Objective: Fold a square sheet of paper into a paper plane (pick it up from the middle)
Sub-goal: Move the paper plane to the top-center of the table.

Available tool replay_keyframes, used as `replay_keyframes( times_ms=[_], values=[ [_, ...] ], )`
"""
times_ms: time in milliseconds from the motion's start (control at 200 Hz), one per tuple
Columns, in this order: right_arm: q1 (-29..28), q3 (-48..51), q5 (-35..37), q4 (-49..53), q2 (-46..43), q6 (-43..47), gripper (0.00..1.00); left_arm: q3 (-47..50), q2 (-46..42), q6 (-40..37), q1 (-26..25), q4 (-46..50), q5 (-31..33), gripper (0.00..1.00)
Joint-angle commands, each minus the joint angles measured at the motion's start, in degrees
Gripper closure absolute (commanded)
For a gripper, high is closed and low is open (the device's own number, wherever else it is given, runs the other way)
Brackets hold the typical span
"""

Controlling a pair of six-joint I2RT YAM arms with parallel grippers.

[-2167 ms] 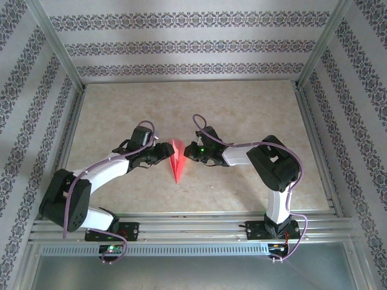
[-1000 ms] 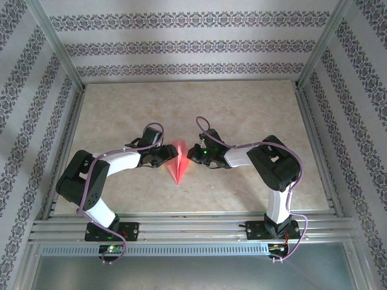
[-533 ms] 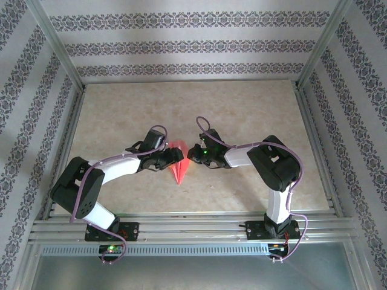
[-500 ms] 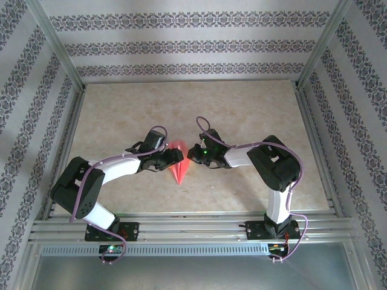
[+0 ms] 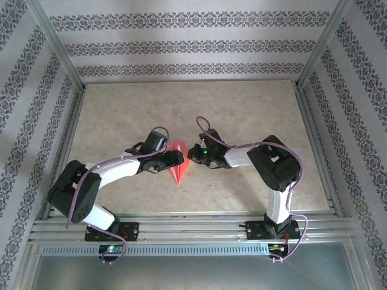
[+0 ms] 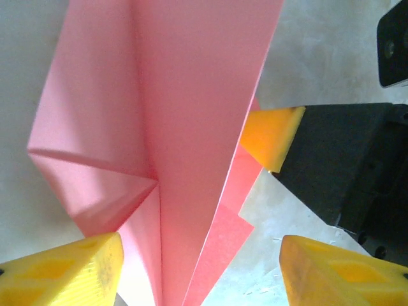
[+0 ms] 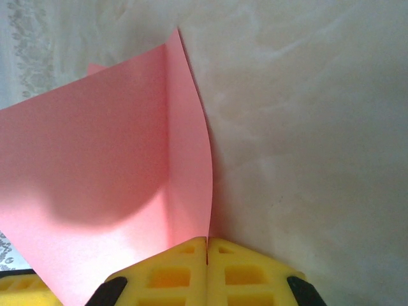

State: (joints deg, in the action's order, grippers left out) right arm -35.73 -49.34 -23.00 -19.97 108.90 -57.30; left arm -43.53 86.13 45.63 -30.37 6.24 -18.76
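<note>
**Pink dart held between two arms at mid-tabletop**

The marbled beige tabletop [image 5: 242,109] is walled in on three sides by striped, patterned paper [image 5: 181,45]. The left arm [image 5: 112,172] and the right arm [image 5: 266,160] reach in from their bases at the near edge and bend toward each other, so their tips meet close to the centre of the tabletop, a little nearer the near edge than the far one.

The left end effector [image 5: 175,157] has its jaws apart. In its wrist view the two yellow pads [image 6: 64,268] sit at either side of the frame, with the folded paper rising between them and bare tabletop showing beside the right-hand pad.

The right end effector [image 5: 192,154] has its jaws together. Its wrist view shows the yellow pads [image 7: 185,271] pressed flat against each other, and a curled edge of pink paper runs down into the seam, so it looks clamped on the paper, though the pinch itself is hidden.

The paper plane [image 5: 179,166] lies between the two end effectors, a narrow pink-red dart with its point toward the near edge. Its centre crease and layered wing folds [image 6: 121,185] show clearly up close.
</note>
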Motion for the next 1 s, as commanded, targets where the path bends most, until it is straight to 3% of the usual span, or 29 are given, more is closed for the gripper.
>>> replay_keyframes(
  times_ms=[0, 260, 645, 994],
  values=[
    [0.6, -0.8, -0.9, 0.7, 0.6, -0.5, 0.96, -4.0, 0.3, -5.2, -0.6, 5.1, 3.3, 0.33],
    [0.7, -1.1, -1.3, 0.7, 1.0, -0.7, 0.96, -4.3, 2.9, -5.3, -0.6, 7.1, 5.6, 0.31],
    [0.6, -1.2, -1.2, 0.9, 1.2, -0.9, 0.96, -2.9, 3.8, -1.5, -3.4, 5.1, -0.5, 0.37],
    [0.6, -1.2, -1.3, 0.7, 1.5, -1.0, 0.96, -4.9, 5.3, 0.0, -6.8, 10.2, 5.3, 0.38]
  ],
)
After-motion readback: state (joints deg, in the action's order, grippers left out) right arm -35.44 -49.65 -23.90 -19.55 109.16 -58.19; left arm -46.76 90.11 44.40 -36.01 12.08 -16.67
